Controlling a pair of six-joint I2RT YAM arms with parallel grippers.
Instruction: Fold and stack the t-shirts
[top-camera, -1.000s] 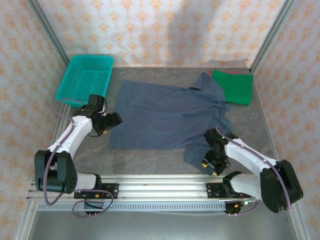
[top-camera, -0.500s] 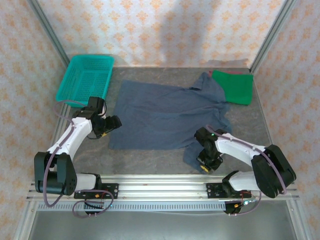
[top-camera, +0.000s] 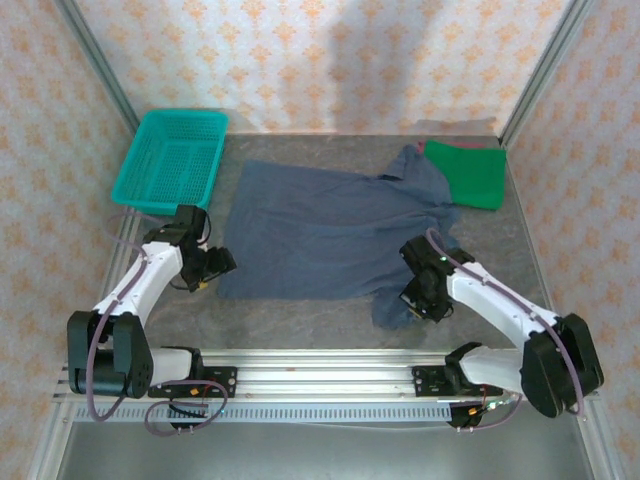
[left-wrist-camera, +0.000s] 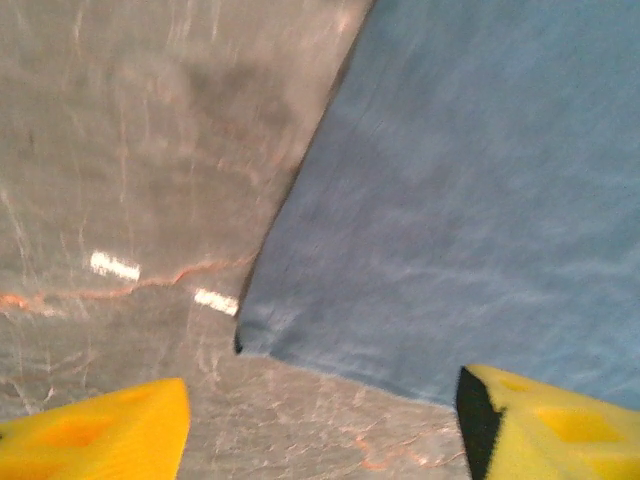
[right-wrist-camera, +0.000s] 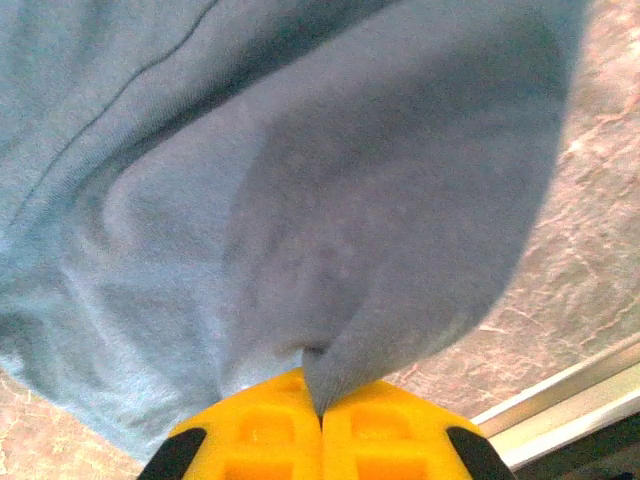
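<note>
**Slate-blue t-shirt (top-camera: 330, 225) spread right of teal basket (top-camera: 170, 158)**
Its sleeve (right-wrist-camera: 380, 220) is clamped by the right gripper (right-wrist-camera: 320, 415); the left gripper (left-wrist-camera: 325, 430) is held wide-jawed over the hem (left-wrist-camera: 330, 365). So thin a pinch may be lost when pulled.

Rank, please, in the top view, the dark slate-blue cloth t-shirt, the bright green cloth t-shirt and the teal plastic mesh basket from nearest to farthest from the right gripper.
1. Dark slate-blue t-shirt: sleeve pinched in the right gripper.
2. Bright green t-shirt: far right corner.
3. Teal mesh basket: far left corner.
</note>
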